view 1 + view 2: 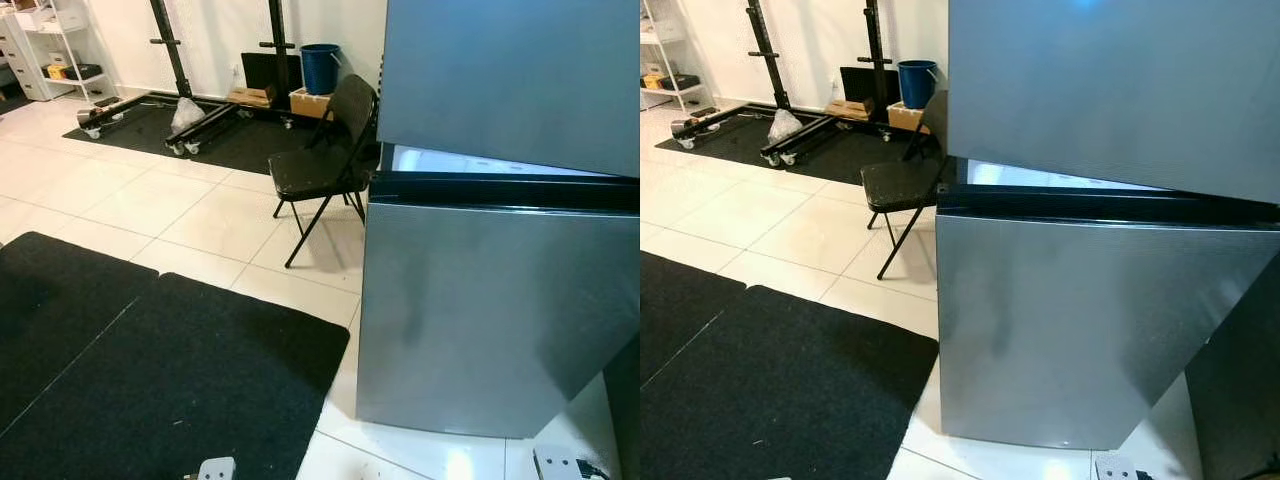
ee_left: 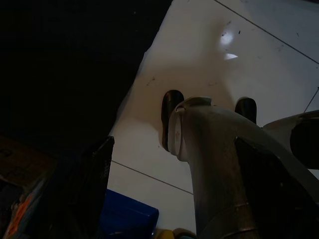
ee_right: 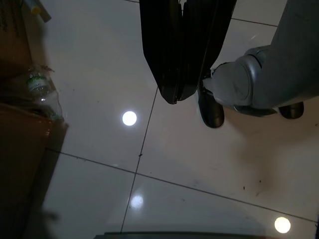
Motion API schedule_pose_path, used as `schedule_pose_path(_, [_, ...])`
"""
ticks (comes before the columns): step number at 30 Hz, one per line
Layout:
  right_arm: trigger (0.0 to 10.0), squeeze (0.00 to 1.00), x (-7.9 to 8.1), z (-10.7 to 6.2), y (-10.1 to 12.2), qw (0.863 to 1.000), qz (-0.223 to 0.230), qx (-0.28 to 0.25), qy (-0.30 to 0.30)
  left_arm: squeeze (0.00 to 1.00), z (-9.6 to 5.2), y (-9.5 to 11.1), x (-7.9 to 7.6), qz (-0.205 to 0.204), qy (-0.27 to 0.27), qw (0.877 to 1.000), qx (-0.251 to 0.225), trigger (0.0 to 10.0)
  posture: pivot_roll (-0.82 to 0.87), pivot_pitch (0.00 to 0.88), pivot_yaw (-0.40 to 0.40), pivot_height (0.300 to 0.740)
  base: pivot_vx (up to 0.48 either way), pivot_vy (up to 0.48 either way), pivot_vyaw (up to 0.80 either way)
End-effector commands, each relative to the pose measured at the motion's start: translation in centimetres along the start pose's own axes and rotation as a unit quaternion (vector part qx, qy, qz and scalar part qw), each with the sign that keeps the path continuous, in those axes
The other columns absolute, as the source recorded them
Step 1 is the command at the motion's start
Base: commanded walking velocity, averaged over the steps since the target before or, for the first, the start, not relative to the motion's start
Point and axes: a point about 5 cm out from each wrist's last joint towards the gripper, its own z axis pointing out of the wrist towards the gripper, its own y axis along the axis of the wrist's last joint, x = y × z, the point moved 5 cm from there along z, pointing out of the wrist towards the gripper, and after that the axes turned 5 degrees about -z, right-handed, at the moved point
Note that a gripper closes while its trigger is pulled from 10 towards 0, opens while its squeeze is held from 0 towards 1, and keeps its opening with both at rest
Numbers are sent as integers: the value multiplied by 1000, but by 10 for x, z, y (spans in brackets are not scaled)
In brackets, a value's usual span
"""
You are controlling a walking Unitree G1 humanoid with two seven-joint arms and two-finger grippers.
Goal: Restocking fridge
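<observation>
Silver fridge (image 1: 500, 310), doors ajar; blue bucket (image 1: 320, 68) behind chair (image 1: 325, 165)

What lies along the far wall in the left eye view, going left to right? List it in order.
White shelf unit → black wheeled rack base → white bag → cardboard box → blue bucket → black folding chair → fridge.

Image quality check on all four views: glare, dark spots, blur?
Eye views: sharp, evenly lit, soft sheen on the fridge door. Left wrist view: mostly dark, one bright tile patch. Right wrist view: lamp glare spots on the tile floor, right claw a dark silhouette.
</observation>
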Motion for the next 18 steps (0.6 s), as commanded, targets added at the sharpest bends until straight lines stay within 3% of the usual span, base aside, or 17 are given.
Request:
schedule_pose_path(1, [10000,0,3,1,6,1000,-3,-11,5,0,0,-3,-1,8,1,1000,6,10000,-63,0,8,740,266,0,0])
schedule_pose_path(18, [10000,0,4,-1,-4,1000,-7,-1,6,0,0,-3,-3,14,-4,1000,6,10000,-64,0,11,740,279,0,0])
